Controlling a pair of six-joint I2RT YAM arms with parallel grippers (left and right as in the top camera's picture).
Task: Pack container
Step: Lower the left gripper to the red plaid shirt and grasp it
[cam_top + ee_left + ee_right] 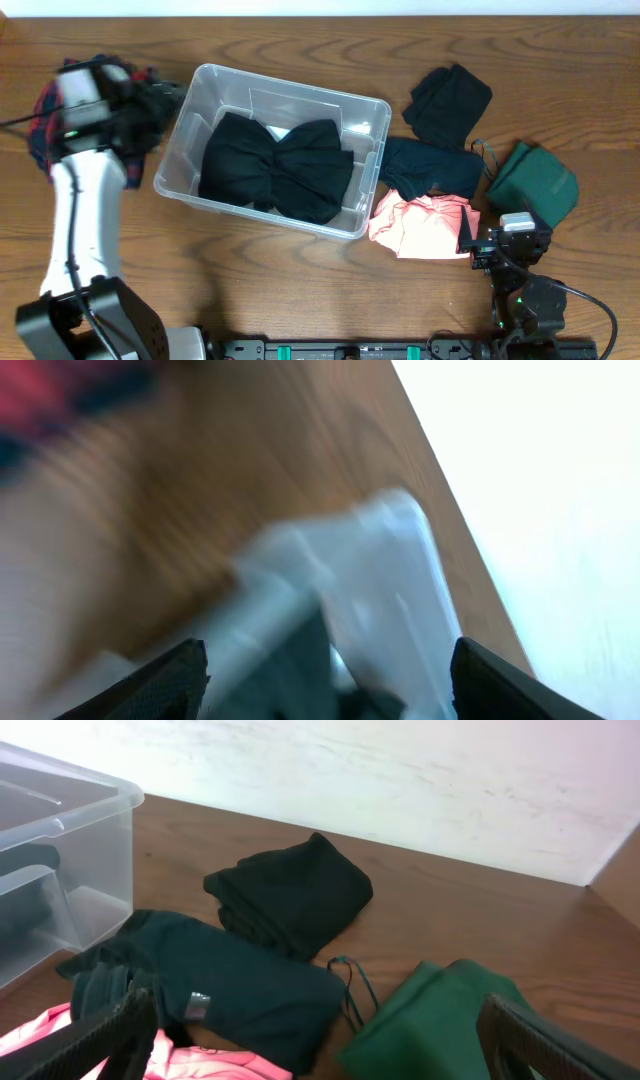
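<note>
The clear plastic container (190, 115) stands left of centre with a black garment (275, 165) lying inside it; it shows blurred in the left wrist view (390, 580) and at the left edge of the right wrist view (60, 810). My left gripper (150, 100) is open and empty, just left of the container's left rim. My right gripper (510, 240) is open and empty near the front right, beside a pink garment (425, 225), a dark teal garment (430, 165) and a green garment (535, 180).
A folded black garment (450, 100) lies right of the container; it also shows in the right wrist view (290, 895). A red and dark plaid cloth (45, 110) lies at the far left under my left arm. Bare wooden table lies along the front.
</note>
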